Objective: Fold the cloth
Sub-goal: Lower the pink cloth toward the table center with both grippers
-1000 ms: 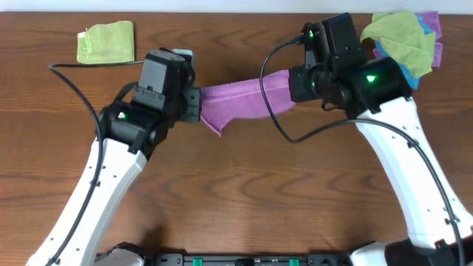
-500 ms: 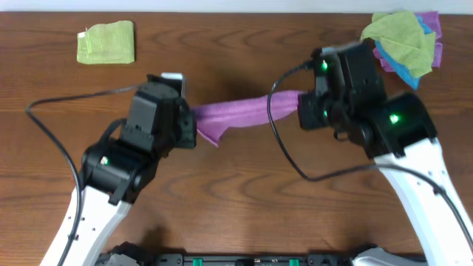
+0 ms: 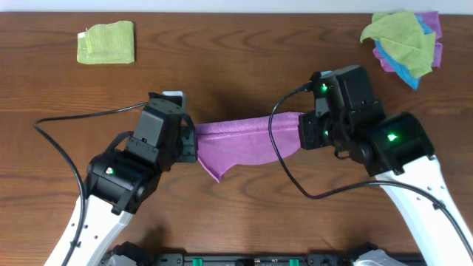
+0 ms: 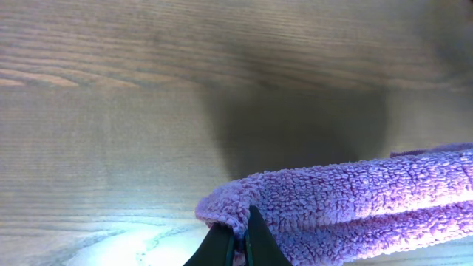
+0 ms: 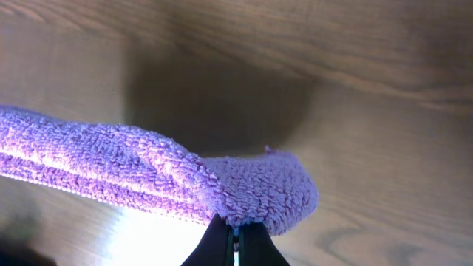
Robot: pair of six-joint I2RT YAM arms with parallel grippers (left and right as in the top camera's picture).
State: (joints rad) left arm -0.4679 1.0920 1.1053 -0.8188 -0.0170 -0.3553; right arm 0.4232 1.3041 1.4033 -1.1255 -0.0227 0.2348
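The cloth (image 3: 244,142) is plain lilac-purple microfibre with a looped, nubbly pile. It is pulled out as a band between the two tools. Its top edge runs almost straight from one tool to the other, and a loose flap sags below it, tapering to a point nearer the left tool (image 3: 194,140). That tool has the band's left end, and the right tool (image 3: 301,129) has the right end.

The overhead view hides the fingertips under the tool bodies, so the grip shows only in the wrist views. In the left wrist view, the left tool (image 4: 235,240) has its two dark tips pressed almost together on a rolled corner of the cloth (image 4: 347,196). The cloth runs off to that tool's right, with a dark shadow on the surface (image 4: 111,111) beneath it. In the right wrist view, the right tool (image 5: 236,240) is closed to a sliver on the bunched end of the cloth (image 5: 148,174), which stretches away to that tool's left above its own shadow.

Only the overhead view shows the hanging flap, and it does not tell whether the flap's point touches the surface (image 3: 244,59). It also shows a folded yellow-green cloth (image 3: 106,42) well beyond the left tool, and a heap of green, blue and purple cloths (image 3: 403,41) beyond the right tool.
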